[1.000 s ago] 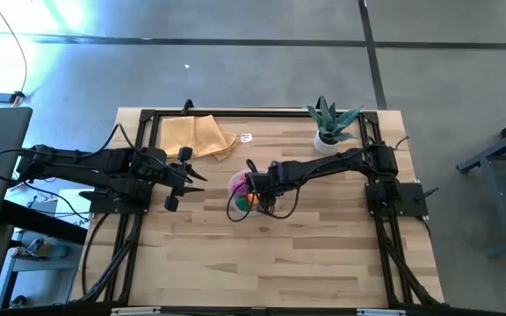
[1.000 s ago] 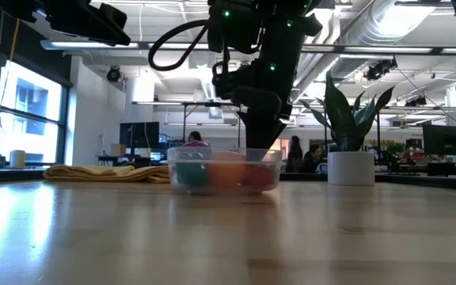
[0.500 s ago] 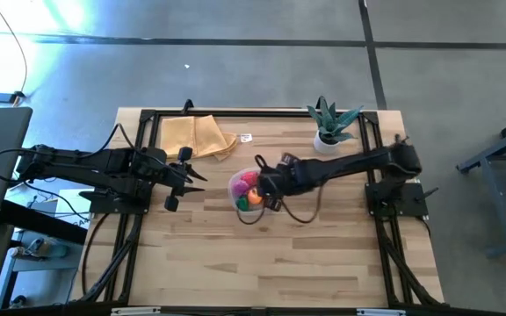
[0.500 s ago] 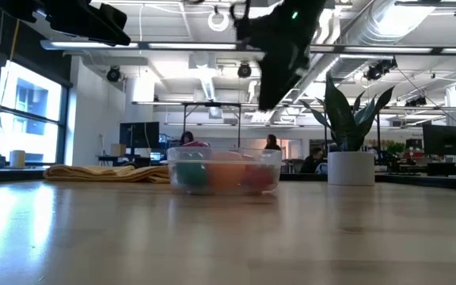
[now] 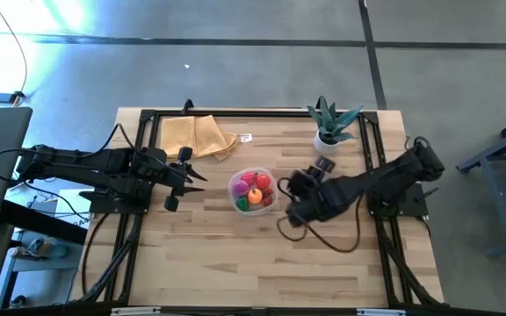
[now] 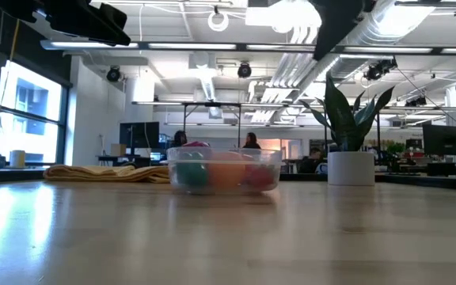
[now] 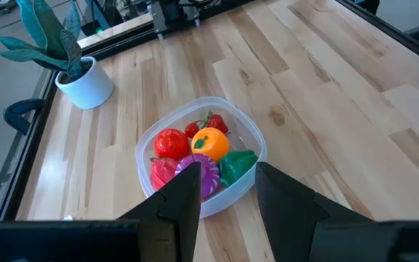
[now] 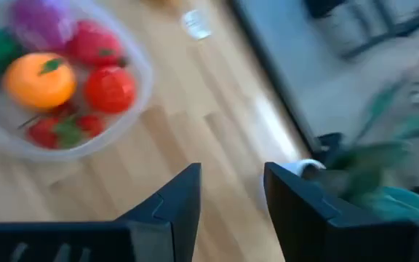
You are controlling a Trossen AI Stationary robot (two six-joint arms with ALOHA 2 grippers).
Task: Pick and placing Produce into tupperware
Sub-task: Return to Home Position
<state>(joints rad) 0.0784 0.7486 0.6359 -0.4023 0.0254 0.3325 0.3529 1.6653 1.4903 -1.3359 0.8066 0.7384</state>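
At the high view's centre the tupperware (image 5: pixel 233 187) is sitting on the tabletop (image 5: pixel 323 263), holding the produce (image 5: pixel 253 190). The right gripper (image 5: pixel 290 213) is hanging just to its right, and the left gripper (image 5: pixel 196 178) is waiting at middle left. Each wrist view is showing its own fingers (image 7: pixel 180 200) standing apart, empty.

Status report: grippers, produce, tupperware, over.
Left gripper open, left of tupperware. Right gripper open, empty, right of it. Produce inside tupperware. Potted plant, cloth stand apart.
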